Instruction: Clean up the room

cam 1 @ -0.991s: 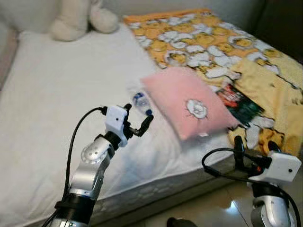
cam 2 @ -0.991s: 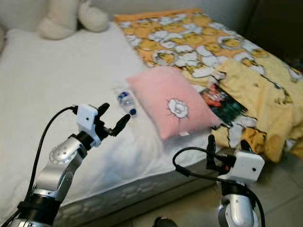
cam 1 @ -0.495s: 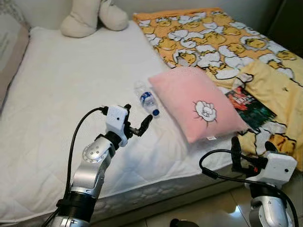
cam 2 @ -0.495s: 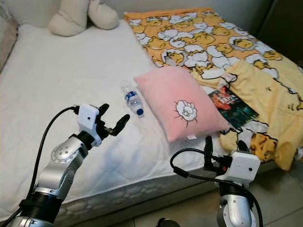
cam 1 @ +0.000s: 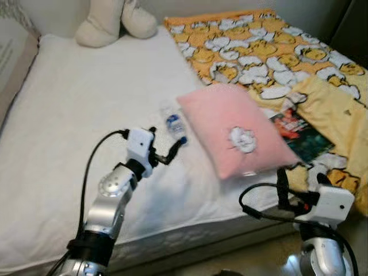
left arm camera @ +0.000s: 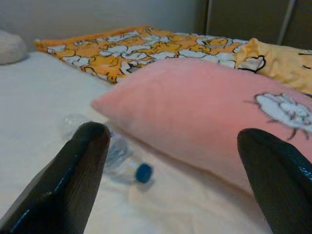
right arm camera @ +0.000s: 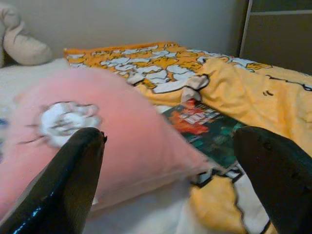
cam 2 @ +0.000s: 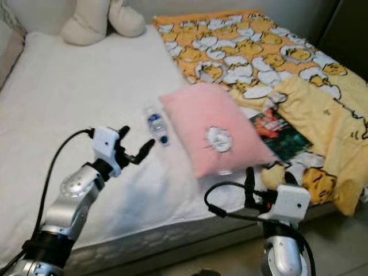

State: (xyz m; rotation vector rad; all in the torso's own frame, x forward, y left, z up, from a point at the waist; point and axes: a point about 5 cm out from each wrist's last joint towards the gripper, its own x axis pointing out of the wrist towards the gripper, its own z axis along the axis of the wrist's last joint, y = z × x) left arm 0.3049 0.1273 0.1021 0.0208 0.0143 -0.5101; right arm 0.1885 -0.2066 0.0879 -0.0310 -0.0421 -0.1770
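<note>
Just beside the soft pink pillow (cam 1: 234, 129), a clear plastic water bottle with a blue cap (cam 1: 173, 125) lies on the white bed (cam 1: 69, 121). Left tool (cam 1: 164, 150), fingers spread, hovers near it; right tool (cam 1: 299, 187) open below the pillow.

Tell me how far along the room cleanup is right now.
Nothing looks tidied yet. The open left gripper hovers near the clear plastic water bottle with a blue cap, lying on the white mattress beside the pink square pillow. The open right gripper is empty. Bottle, pillow, the dark glossy book and the rumpled yellow blanket remain.
</note>
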